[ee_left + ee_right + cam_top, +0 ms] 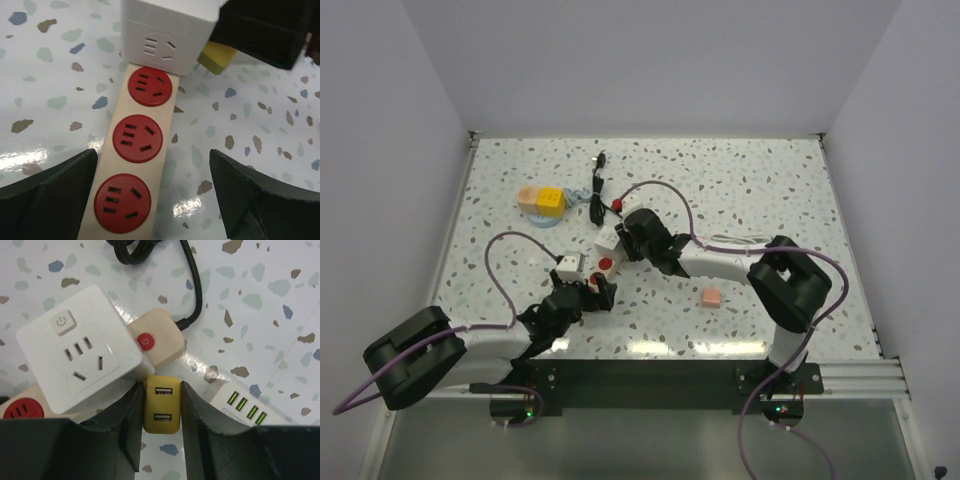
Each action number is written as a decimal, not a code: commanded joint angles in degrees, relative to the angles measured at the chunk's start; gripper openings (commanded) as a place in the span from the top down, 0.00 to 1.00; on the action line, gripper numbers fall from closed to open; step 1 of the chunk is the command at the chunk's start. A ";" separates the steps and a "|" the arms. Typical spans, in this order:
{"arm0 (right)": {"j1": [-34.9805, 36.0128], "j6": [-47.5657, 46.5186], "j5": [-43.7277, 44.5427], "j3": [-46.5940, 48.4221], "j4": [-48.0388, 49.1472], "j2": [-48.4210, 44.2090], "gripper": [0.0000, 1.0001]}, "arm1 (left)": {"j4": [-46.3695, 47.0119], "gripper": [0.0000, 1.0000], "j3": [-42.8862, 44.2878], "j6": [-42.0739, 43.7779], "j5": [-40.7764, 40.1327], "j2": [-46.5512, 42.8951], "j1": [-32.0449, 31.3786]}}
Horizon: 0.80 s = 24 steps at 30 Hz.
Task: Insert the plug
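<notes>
Right end effector (pixel 161 412) tight on the yellow plug (pixel 161 402), left end effector (pixel 154 167) wide astride the power strip (pixel 141 139).

Above strip: three red sockets of the power strip (pixel 137 150) are lying uncovered between the wide-spread fingers of the left tool (pixel 152 167).
Far end: the white cube adapter (pixel 80 360) is covering the strip there.
Beside adapter: the right tool (pixel 161 390) is clamping the yellow plug (pixel 161 407) just beside it.
Right side: the white charger (pixel 250 405) is narrowing the gap.
Behind: the black cable (pixel 195 285) is crossing the table (pixel 260 300).
</notes>
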 commanded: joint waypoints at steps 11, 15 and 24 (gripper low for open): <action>-2.86 -1.60 -6.32 13.00 6.58 7.00 1.00 | 19.68 0.02 1.22 -2.24 17.78 13.59 -0.34; -2.95 -2.83 -3.61 13.44 4.65 6.04 1.00 | 20.67 0.02 3.76 -1.28 17.96 15.17 -0.43; -2.69 -4.86 7.56 5.01 2.45 -7.67 1.00 | 5.04 0.01 7.90 5.22 6.81 2.44 -0.34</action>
